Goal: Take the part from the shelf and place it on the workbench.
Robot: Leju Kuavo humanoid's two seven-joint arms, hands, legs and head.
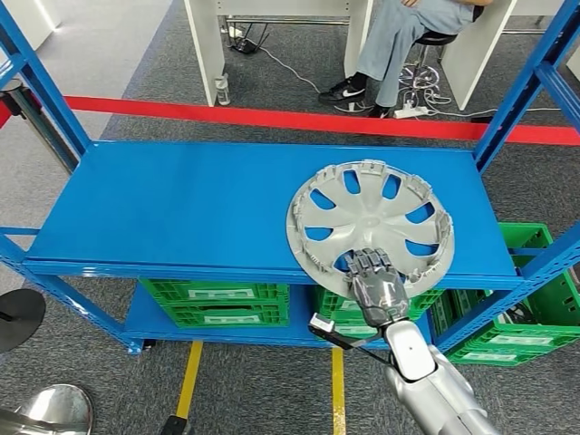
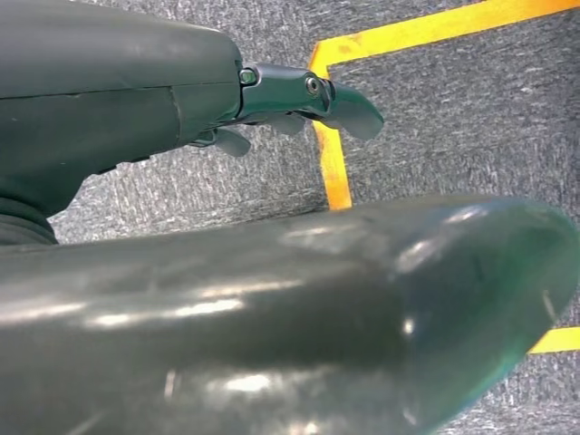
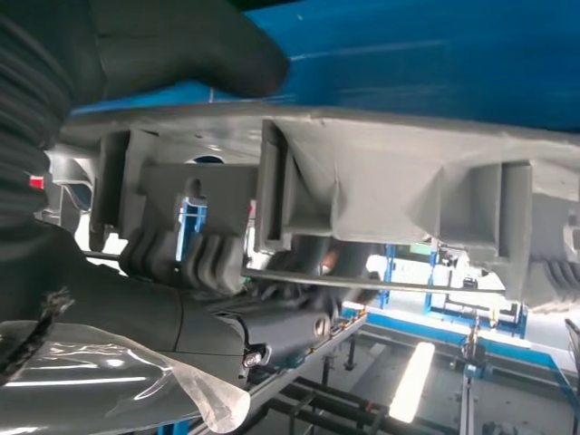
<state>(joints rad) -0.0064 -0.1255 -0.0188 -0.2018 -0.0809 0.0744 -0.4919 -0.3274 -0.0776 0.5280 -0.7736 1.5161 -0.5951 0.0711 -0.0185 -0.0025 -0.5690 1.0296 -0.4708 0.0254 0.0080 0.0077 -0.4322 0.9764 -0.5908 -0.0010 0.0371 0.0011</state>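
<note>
1. Part (image 1: 370,220): grey wheel cover, lies flat on the blue shelf (image 1: 171,204), right side, its near rim hanging a bit over the shelf's front edge.
2. R hand (image 1: 372,283) is at that near rim, straight in front of the robot's right side. Fingers on top of the rim; wrist view shows thumb under the rim, fingers over it, so it's clamping the rim.
3. L hand (image 2: 301,95) hangs over the floor by yellow tape, fingers apart, holds nothing. R is far nearer.
4. Part is round, no long axis; it lies beyond the hand, so prob. lift and pull back toward the robot. Desk can't be made out.
</note>
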